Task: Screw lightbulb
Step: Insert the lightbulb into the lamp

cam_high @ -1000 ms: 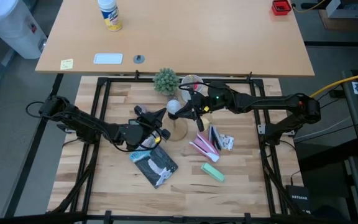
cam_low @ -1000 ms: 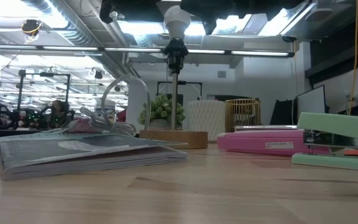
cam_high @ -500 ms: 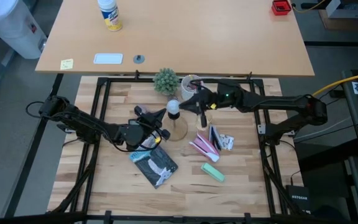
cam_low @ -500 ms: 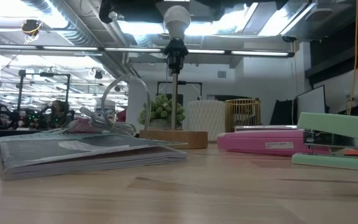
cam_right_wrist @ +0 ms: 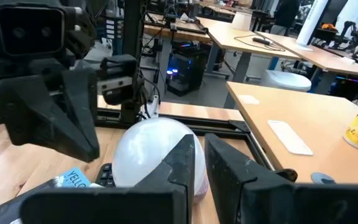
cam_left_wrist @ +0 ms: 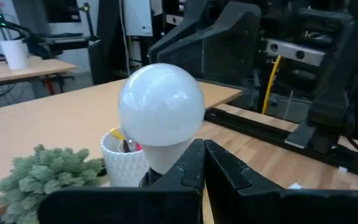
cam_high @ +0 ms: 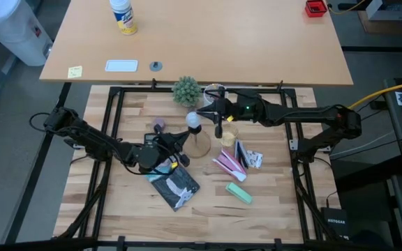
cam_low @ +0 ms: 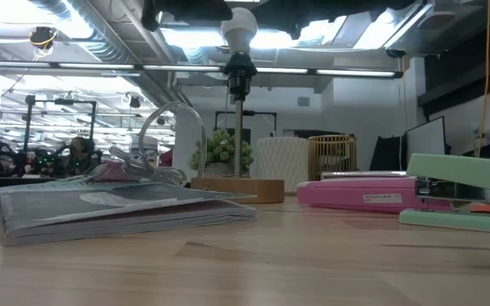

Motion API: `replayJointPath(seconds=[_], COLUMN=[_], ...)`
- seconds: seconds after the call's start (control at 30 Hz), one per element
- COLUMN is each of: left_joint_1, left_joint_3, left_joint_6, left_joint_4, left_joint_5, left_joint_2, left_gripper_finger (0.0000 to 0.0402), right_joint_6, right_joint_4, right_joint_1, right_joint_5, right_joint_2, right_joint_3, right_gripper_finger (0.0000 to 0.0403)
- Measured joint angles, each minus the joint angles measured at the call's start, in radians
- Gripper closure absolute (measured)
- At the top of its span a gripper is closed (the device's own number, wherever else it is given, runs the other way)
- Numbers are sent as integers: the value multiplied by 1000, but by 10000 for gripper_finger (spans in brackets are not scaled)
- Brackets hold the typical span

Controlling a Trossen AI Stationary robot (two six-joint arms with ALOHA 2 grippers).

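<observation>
1. The lightbulb [cam_high: 194, 119] sits upright in the black socket [cam_low: 240, 70] on top of the wooden stand [cam_high: 199, 143], near the middle of the table [cam_high: 117, 202].
2. The right gripper [cam_high: 202, 114] is just right of the bulb, at bulb height; its fingers [cam_right_wrist: 185, 158] are slightly apart and hold nothing.
3. The left gripper [cam_high: 185, 136] is on the near left side of the stand, below the bulb; its fingers [cam_left_wrist: 194, 163] are pressed together and empty.
4. A small plant [cam_high: 185, 90] and a white cup [cam_high: 215, 93] stand at the far edge.
5. A booklet [cam_high: 174, 185], a pink stapler [cam_high: 227, 165] and a green stapler [cam_high: 238, 192] lie nearer.
</observation>
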Motion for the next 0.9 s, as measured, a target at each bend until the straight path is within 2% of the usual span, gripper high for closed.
replayJointPath(seconds=[0.5,0.9], left_joint_1=[58,57], left_joint_3=[0,0], left_joint_6=[18,33], left_joint_4=[-4,-11], left_joint_5=[17,-15], left_joint_2=[0,0], left_gripper_finger=[400,400], right_joint_6=[4,86], right_joint_4=[-48,-72], right_joint_1=[0,-2], right_joint_5=[3,-93], right_joint_2=[-2,-2], right_joint_3=[3,3], right_gripper_finger=[359,359])
